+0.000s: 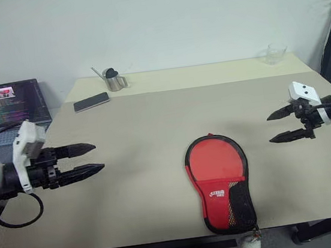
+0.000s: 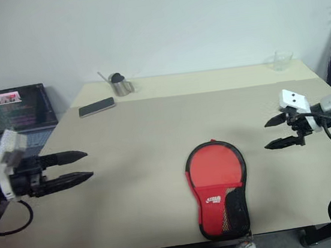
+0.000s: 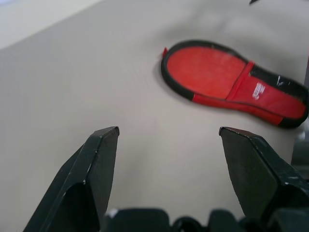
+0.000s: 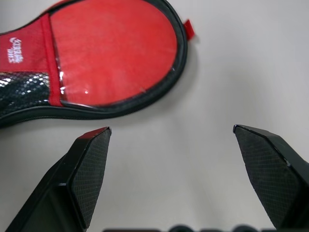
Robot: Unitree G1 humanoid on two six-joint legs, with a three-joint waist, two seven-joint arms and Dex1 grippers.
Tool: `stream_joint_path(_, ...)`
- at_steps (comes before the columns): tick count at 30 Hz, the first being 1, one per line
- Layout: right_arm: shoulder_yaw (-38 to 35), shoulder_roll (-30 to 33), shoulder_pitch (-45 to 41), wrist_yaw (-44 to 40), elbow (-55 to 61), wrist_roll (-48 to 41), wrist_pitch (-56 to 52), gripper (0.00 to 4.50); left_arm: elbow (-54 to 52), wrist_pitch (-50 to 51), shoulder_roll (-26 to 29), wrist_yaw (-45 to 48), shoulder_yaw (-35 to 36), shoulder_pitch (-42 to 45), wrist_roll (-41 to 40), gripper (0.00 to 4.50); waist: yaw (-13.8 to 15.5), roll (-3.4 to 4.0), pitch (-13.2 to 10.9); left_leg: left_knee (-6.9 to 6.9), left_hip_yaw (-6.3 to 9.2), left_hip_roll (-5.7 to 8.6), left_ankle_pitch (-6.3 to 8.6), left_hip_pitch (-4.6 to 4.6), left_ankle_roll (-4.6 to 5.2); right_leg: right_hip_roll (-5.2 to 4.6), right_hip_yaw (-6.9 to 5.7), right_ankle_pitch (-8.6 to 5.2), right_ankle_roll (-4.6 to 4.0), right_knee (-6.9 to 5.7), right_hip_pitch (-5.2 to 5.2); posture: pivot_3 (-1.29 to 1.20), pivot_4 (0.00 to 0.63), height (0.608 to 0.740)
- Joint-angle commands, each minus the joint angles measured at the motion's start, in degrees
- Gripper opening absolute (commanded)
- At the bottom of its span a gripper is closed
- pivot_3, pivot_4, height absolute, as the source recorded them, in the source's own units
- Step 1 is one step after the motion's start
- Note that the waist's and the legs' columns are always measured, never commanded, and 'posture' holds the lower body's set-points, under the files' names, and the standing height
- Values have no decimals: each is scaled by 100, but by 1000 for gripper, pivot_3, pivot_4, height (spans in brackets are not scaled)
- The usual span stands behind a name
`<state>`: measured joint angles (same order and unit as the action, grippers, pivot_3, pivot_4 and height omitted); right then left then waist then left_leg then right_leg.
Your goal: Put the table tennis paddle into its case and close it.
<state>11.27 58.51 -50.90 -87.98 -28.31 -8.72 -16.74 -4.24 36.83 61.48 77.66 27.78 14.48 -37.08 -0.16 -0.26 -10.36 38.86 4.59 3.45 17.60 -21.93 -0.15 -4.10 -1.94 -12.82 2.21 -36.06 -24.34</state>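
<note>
Well, case [image 1: 219, 181] lies zipped near table [image 1: 130, 183] front edge, both grippers' fingers wide, left [image 1: 96, 157] & right [image 1: 272, 128] well apart.

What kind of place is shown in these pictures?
Probably an office or lab workspace: a wide beige table against a plain white wall, an open laptop with code on its screen beside it, and a dark smartphone near a small metal cup.

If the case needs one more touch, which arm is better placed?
Probably the right: the right gripper hangs open nearer the case on the table. The left gripper, also open, sits farther off at the table's left side.
</note>
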Motion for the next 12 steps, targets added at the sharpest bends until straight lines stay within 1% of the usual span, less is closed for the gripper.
stream_joint_path(1,-305,183,-7,-385,310,-239,-72,4473,-233,153,201,17,437,0,-345,3629,6,0,0,0,0,0,0,0,0,0,0,0,0,0,0,0,150,740)
stream_joint_path(4,-373,268,120,-366,519,-330,-162,4473,-60,-16,375,171,447,-234,-164,3629,0,0,0,0,-2,0,0,2,0,0,2,0,0,-2,0,0,150,740)
stream_joint_path(10,-567,572,311,-378,930,-558,-426,4473,259,-177,629,281,449,-265,-96,3629,1,1,0,0,-4,0,0,1,0,0,4,0,-1,-4,-2,0,150,740)
stream_joint_path(12,-644,520,345,-315,1209,-733,-566,4473,298,-193,660,266,434,-301,-82,3629,0,3,-1,-1,-5,0,0,2,1,0,5,0,0,-4,-2,0,150,740)
